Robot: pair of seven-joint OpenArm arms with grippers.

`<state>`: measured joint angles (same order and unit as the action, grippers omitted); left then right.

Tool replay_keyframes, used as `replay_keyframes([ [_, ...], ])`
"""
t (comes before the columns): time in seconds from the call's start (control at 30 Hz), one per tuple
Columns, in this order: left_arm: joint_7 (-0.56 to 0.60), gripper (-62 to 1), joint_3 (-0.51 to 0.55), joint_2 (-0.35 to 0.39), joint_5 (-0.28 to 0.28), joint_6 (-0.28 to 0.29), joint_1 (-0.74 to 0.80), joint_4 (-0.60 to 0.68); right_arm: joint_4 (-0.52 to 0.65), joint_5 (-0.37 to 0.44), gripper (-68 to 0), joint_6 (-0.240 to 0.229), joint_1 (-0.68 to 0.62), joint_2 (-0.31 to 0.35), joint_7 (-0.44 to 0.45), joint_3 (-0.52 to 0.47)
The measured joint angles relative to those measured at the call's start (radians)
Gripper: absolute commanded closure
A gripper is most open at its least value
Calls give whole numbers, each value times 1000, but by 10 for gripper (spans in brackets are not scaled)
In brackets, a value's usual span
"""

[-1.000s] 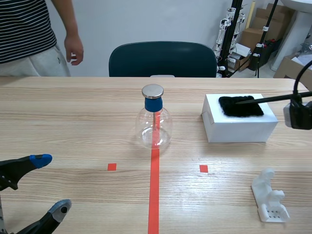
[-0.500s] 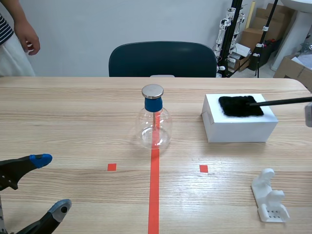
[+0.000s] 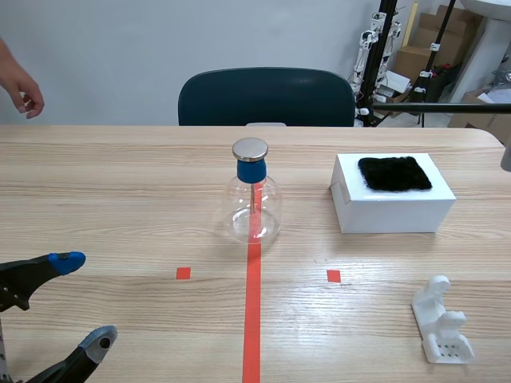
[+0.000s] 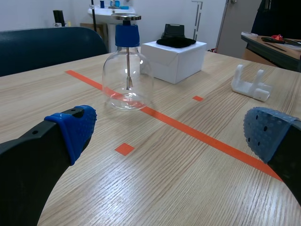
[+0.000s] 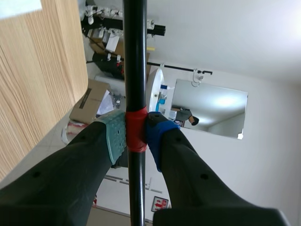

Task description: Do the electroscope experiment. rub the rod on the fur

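Right gripper (image 5: 135, 136) clamped on the black rod (image 3: 435, 105), which hangs level in air, clear of the fur (image 3: 394, 173) on white box (image 3: 383, 214) at right; looks done rubbing, next needs tip brought near the electroscope's disc.

fur (image 3: 394, 173) lies on the box (image 3: 391, 211), right of the electroscope (image 3: 252, 206).

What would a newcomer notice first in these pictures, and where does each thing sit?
The clear flask electroscope, with its blue collar and metal disc, stands mid-table on the red tape line. To its right, black fur lies on top of a white box. The right gripper is shut on a black rod, holding it level in the air, apart from the fur.
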<state>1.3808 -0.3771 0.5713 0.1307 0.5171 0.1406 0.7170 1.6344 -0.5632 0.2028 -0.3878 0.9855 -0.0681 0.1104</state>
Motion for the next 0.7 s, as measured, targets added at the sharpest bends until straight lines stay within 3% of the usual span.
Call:
replay_keyframes([
  [0.17, 0, -623, 0, 0, 0, 0, 0, 0, 183, -71, -42, -1, -158, -124, 9, -125],
  [0.3, 0, -623, 0, 0, 0, 0, 0, 0, 318, -191, -42, 20, -266, -282, 46, -188],
  [0.4, 0, -623, 0, 0, 0, 0, 0, 0, 394, -312, -42, 93, -330, -423, 77, -195],
  [0.47, 0, -623, 0, 0, 0, 0, 0, 0, 435, -360, -42, 97, -377, -501, 124, -193],
  [0.6, 0, -623, 0, 0, 0, 0, 0, 0, 476, -453, -42, 97, -479, -583, 166, -159],
  [0.7, 0, -623, 0, 0, 0, 0, 0, 0, 477, -541, -42, 136, -550, -629, 182, -119],
])
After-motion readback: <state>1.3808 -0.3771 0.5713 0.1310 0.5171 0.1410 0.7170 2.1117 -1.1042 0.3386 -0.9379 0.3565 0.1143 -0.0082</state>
